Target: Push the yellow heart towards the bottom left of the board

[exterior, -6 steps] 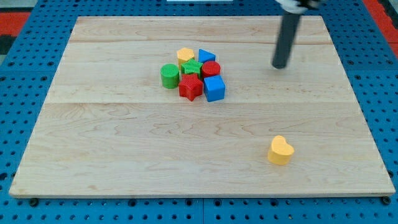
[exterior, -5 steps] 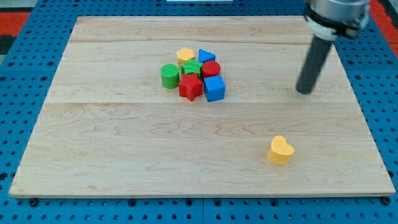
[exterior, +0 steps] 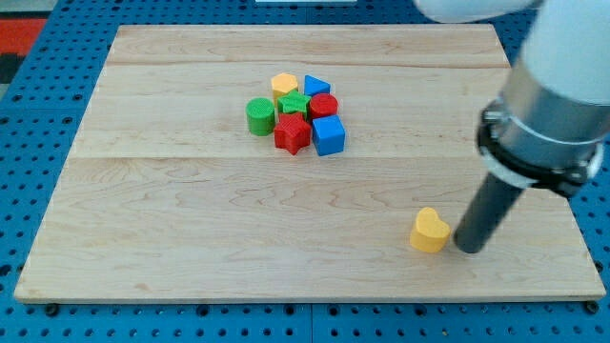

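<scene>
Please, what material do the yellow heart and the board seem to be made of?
The yellow heart looks like matte plastic, perhaps 3D-printed: its colour is even and it has no shine. The board appears to be pale, unvarnished wood, since long grain lines and plank seams show. My tip stands just at the heart's right.

A pale wooden worktop (exterior: 191,219) holds small blocks. Near the view's top sits a tight bunch: a green round block (exterior: 259,115), a yellow block (exterior: 284,85), a green star (exterior: 294,103), a red star (exterior: 293,134), a red round block (exterior: 324,105), a blue cube (exterior: 328,135) and another blue block (exterior: 315,85). A yellow heart (exterior: 430,230) lies well apart, near the view's bottom right.
</scene>
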Available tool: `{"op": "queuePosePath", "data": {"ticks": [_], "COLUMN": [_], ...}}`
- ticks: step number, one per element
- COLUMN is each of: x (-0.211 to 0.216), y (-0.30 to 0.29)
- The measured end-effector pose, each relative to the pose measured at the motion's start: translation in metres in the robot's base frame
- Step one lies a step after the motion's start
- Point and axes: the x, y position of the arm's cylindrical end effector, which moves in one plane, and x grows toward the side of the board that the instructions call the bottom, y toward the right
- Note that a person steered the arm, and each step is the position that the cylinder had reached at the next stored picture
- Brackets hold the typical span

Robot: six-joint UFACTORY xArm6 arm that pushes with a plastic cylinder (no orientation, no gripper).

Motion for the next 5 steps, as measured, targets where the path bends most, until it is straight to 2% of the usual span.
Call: {"op": "queuePosePath", "data": {"ticks": [2,3,4,5], "x": [-0.027,-0.035,-0.026,-0.017], "y": [-0.120,-0.154,-0.176,-0.178]}}
